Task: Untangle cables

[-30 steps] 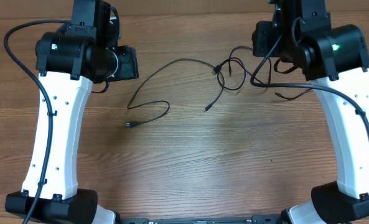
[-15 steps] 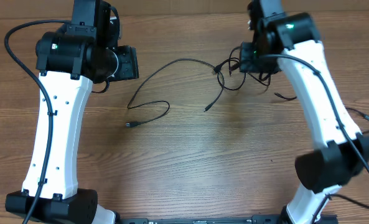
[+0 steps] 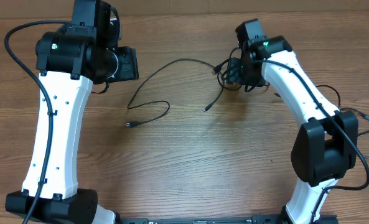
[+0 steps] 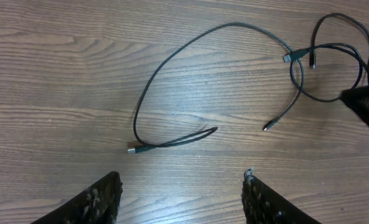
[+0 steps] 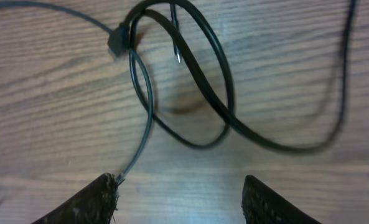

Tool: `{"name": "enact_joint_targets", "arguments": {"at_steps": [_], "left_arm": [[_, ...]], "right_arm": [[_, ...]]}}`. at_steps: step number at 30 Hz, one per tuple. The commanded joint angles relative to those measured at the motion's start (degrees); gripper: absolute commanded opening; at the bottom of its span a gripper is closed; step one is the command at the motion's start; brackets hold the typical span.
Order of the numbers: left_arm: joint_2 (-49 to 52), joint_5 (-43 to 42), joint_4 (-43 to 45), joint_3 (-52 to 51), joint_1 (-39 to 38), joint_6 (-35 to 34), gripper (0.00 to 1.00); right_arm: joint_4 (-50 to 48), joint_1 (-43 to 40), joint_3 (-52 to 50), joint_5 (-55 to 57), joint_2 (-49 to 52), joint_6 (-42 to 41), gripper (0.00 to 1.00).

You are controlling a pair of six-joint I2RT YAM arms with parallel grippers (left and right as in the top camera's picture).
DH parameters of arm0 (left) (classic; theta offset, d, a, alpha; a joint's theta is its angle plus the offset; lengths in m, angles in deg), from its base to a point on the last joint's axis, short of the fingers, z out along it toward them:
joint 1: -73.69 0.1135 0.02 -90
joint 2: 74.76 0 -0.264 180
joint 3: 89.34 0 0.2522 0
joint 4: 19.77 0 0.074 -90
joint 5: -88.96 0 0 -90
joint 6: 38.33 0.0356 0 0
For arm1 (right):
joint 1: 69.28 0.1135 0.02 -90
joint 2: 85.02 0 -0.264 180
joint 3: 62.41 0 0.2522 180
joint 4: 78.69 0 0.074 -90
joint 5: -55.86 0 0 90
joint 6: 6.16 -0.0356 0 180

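Thin black cables lie on the wooden table. One long wire (image 3: 172, 63) arches from a tangle of loops (image 3: 224, 81) to a folded end with a plug (image 3: 128, 124); it also shows in the left wrist view (image 4: 172, 59). My right gripper (image 3: 235, 71) hovers open right over the tangle. In the right wrist view the loops (image 5: 190, 74) and a plug (image 5: 117, 40) lie just ahead of the gripper (image 5: 179, 186), and a thin wire runs by its left fingertip (image 5: 107, 186). My left gripper (image 3: 133, 63) is open and empty (image 4: 181, 186), back from the long wire.
More thin wire (image 3: 277, 94) lies to the right of the tangle, and a loose plug end (image 3: 363, 116) lies near the right table edge. The right gripper's tip shows at the right edge of the left wrist view (image 4: 366, 102).
My right arm has swung in from the right and its gripper now hangs over the tangled loops. The left arm and the cables have not moved.
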State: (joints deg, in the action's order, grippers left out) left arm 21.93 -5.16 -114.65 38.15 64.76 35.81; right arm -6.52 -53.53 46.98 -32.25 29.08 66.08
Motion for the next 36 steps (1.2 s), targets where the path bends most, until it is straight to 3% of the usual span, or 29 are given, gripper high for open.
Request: {"name": "enact_joint_targets", "arguments": {"at_steps": [1, 9, 14, 15, 17, 21, 24, 28, 36], "left_arm": [[0.5, -0.4, -0.1, 0.7, -0.1, 1.3, 0.63], [0.5, -0.4, -0.5, 0.7, -0.1, 1.3, 0.62], [0.5, -0.3, -1.2, 0.7, -0.1, 1.3, 0.62], [0.5, -0.3, -1.2, 0.7, -0.1, 1.3, 0.62], [0.5, -0.3, -1.1, 0.7, -0.1, 1.3, 0.62], [0.5, -0.4, -1.3, 0.7, -0.1, 1.3, 0.62], [0.5, -0.3, -1.4, 0.7, -0.1, 1.3, 0.62], [0.5, -0.1, -1.3, 0.7, -0.1, 1.3, 0.62], [0.5, 0.3, -0.5, 0.7, -0.1, 1.3, 0.62]], "right_arm": [[-4.7, -0.4, -4.0, 0.2, 0.7, -0.5, 0.63], [-16.0, -0.4, -12.3, 7.3, 0.8, -7.8, 0.70], [-22.1, -0.4, -15.0, 5.9, 0.8, -7.8, 0.68], [-22.9, -0.4, -15.0, 4.3, 0.8, -7.8, 0.65], [-24.6, -0.4, -15.0, -0.2, 0.8, -7.7, 0.41], [-25.3, -0.5, -14.9, -7.1, 0.6, -7.3, 0.06], [-23.8, -1.2, -14.6, -7.2, -1.7, -6.2, 0.04], [-20.2, -2.7, -11.1, -8.7, -8.0, 1.5, 0.04], [-13.1, -6.1, 0.9, -24.4, -22.4, 12.2, 0.04]]}}
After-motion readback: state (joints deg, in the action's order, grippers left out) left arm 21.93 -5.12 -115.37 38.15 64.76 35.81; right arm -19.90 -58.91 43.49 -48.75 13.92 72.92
